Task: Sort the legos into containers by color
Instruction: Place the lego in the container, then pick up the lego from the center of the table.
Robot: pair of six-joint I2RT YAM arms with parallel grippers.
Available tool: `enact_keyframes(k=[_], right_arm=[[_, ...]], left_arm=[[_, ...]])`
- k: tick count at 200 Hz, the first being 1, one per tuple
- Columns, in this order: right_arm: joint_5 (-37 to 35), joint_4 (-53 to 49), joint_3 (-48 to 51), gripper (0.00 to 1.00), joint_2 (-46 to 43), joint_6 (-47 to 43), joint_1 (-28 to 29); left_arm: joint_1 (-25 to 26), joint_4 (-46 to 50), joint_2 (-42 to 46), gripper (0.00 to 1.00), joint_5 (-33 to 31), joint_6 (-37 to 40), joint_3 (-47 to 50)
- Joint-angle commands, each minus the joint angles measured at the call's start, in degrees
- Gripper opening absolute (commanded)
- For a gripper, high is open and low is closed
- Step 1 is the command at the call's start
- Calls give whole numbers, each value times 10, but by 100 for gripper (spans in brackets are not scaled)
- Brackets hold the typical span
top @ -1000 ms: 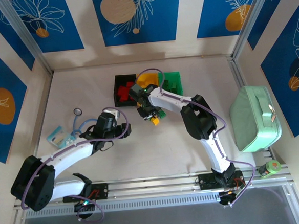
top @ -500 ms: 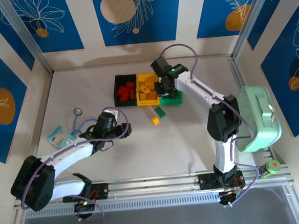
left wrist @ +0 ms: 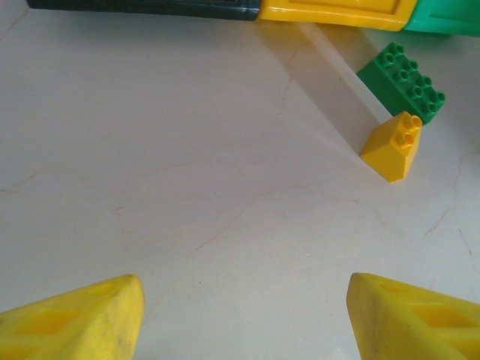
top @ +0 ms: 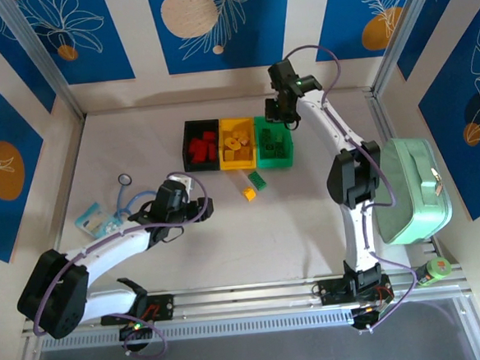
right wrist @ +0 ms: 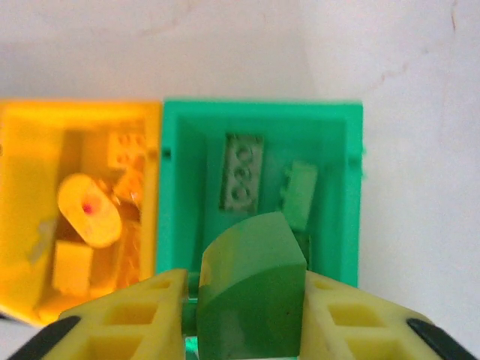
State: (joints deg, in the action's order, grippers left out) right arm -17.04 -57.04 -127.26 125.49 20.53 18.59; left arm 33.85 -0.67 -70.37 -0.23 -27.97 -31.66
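Pale table [top: 309, 224], blue walls [top: 213, 25]. Holds a green lego [right wrist: 251, 292] tight in right gripper [top: 280, 115], up over green bin [right wrist: 180, 195]. Left gripper [left wrist: 244, 315] fingers apart, empty. May bounce out if dropped from high

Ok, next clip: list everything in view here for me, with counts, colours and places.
Bins: three joined in a row, far middle of the table: black bin, yellow bin, green bin.
Red bricks: several, in the black bin.
Yellow bricks: several, in the yellow bin.
Green bricks: at least two, in the green bin.
Loose green brick: one, on the table in front of the bins.
Loose yellow brick: one, beside it.
Held brick: one, green, above the green bin.
Case: one, mint green, right side.
Can: one, green, near right corner.
Packet: one, light blue, left side.
Left hand: open, empty.
Right hand: shut on the held brick.
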Motion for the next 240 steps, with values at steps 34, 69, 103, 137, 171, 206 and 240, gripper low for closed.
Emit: enact_keyframes(k=[34,69,103,137,171,206,240], right_arm=[[-17,-40,4,61,-3,-7,18],[-12,42,183,60,-107,15,24],[-11,102,327,59,-188,36,30],[-2,138,425,59,-249,58,27],[4,160,487,59,-297,74,25],[12,182,544,58,-336,86,20],[19,194,587,57,-367,92,10]], left_arm=[[24,-8,-5,72,21,28,-23],[28,-19,-39,72,50,36,-40],[38,-21,-90,73,74,45,-80],[46,-16,-138,73,81,56,-123],[62,14,-200,73,82,79,-189],[82,35,-264,72,67,101,-256],[87,57,-322,70,64,117,-314]])
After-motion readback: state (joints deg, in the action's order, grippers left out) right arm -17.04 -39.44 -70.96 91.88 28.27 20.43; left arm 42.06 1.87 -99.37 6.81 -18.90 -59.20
